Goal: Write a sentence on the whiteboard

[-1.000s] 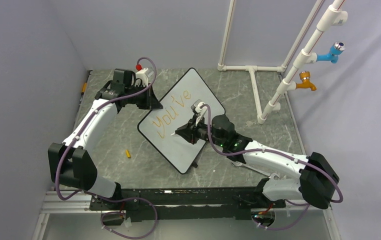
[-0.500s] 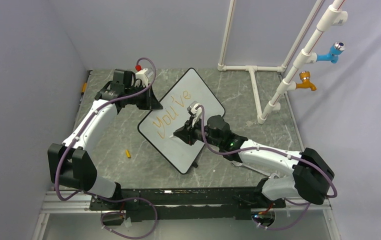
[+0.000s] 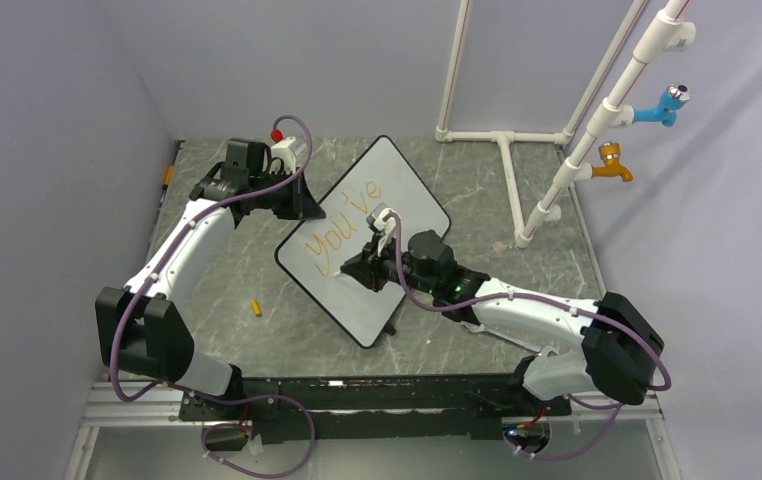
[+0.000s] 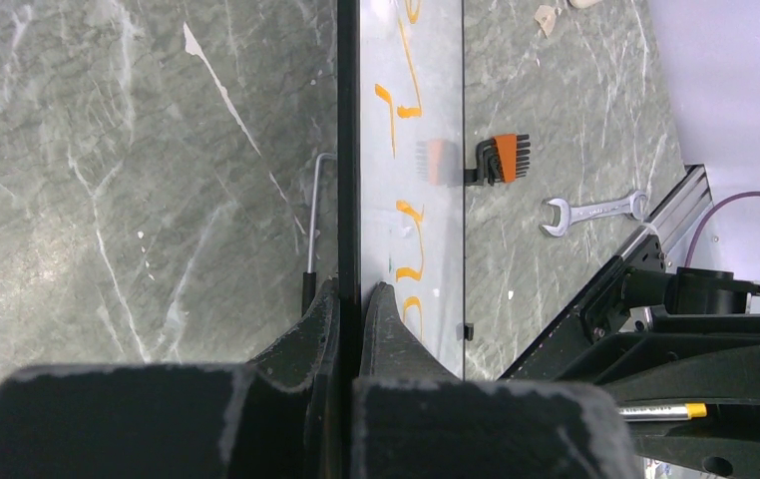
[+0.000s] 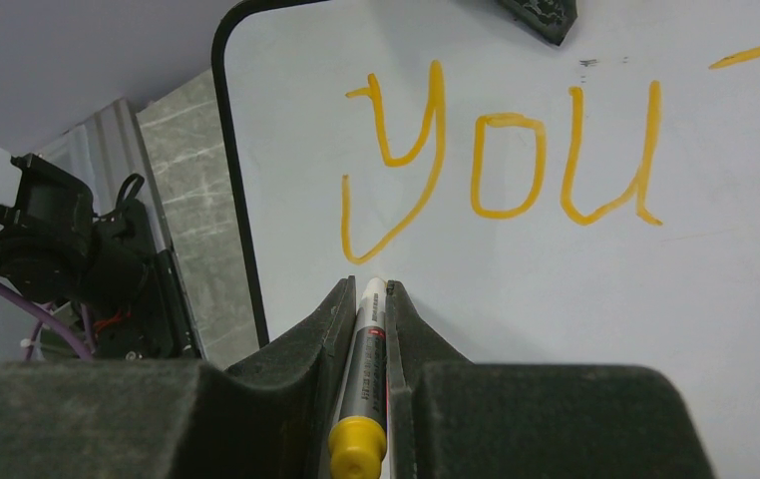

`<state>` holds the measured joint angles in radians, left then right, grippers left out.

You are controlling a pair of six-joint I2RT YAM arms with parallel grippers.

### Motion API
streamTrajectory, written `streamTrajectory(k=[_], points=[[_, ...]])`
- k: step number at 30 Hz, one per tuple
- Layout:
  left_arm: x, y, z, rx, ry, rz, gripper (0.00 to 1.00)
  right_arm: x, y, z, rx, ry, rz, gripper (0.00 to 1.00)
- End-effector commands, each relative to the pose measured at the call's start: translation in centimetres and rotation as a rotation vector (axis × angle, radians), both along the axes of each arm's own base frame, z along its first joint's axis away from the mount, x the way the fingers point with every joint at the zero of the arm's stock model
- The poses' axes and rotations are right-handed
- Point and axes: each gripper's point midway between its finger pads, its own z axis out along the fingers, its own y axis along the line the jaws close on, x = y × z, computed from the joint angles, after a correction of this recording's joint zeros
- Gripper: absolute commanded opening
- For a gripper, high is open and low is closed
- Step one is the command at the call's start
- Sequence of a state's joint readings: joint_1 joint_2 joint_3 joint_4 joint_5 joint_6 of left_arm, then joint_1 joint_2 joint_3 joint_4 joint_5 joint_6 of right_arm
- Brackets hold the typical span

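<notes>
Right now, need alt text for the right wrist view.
The right gripper, shut on a marker with a yellow end, aims the marker tip at the whiteboard just below the Y of orange lettering reading "You". The board's black rim runs down the left, with grey marbled table beyond it.

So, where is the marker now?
In the right wrist view, the marker sits clamped in the right pincer, its tip just below the orange writing on the whiteboard.

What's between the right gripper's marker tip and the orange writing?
Only bare whiteboard; the right wrist view shows the marker tip just short of the sentence, held in the right gripper.
</notes>
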<state>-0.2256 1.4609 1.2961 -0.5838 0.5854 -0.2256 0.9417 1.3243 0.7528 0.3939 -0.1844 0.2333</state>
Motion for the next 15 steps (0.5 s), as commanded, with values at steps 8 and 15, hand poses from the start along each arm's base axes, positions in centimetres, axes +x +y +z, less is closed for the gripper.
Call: streamTrajectory(k=[8, 15], points=[[2.8, 3.9, -0.4, 0.198, -0.154, 0.103, 0.00, -0.8, 1.0, 1.0, 0.012, -0.054, 0.021, 0.00], [2.8, 3.9, -0.3, 0.197, -0.154, 0.104, 0.00, -1.4, 0.2, -0.4, -0.018, -0.044, 0.001, 0.00]])
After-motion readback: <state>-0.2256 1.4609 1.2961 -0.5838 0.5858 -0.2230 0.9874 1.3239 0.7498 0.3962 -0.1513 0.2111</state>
